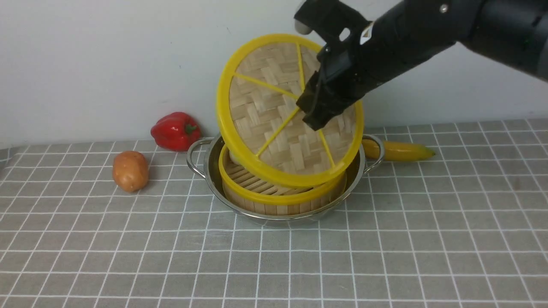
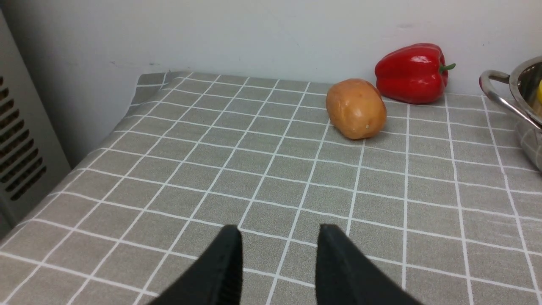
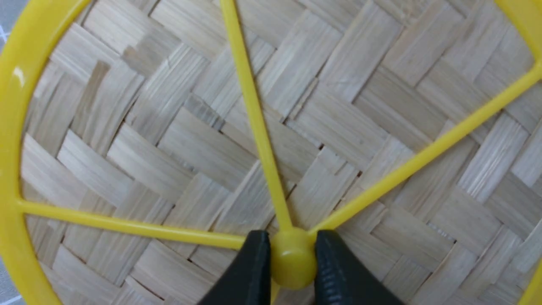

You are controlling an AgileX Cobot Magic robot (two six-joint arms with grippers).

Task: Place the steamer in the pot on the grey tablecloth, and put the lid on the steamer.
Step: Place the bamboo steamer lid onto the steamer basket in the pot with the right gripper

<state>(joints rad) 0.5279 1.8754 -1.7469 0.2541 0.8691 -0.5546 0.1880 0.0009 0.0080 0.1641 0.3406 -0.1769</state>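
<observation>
Standing on the grey tablecloth (image 1: pixel 385 239): the pot (image 1: pixel 210 171), shiny steel, one loop handle on either side. Seated inside the pot, upright and level: the steamer (image 1: pixel 274 207), its yellow rim just above the pot's edge and its slatted floor showing at the near left.

Over the pot, steeply tilted with the woven face turned toward the front camera: the lid (image 1: pixel 261 107). Upper edge well above the pot, lower edge down at the steamer's near rim. Touching it or just clear of it is hard to tell. Held off level, not seated on the steamer.

Reaching in from the pot's upper right: the right arm (image 1: pixel 406 34). Right jaws clamped on the lid's centre knob (image 3: pixel 293 262), one on each side, seen close in the right wrist view where the yellow spokes meet.

Well to the left of the pot, low over the cloth: left jaws apart, nothing between them, only grid squares beyond.

Just behind the pot's left handle, against the wall: a red pepper (image 1: pixel 175 130). Further left of the pot, in front of the pepper: a potato (image 1: pixel 130 170). Behind the pot's right handle, lying flat and pointing away from the pot: a banana (image 1: pixel 402 151).
</observation>
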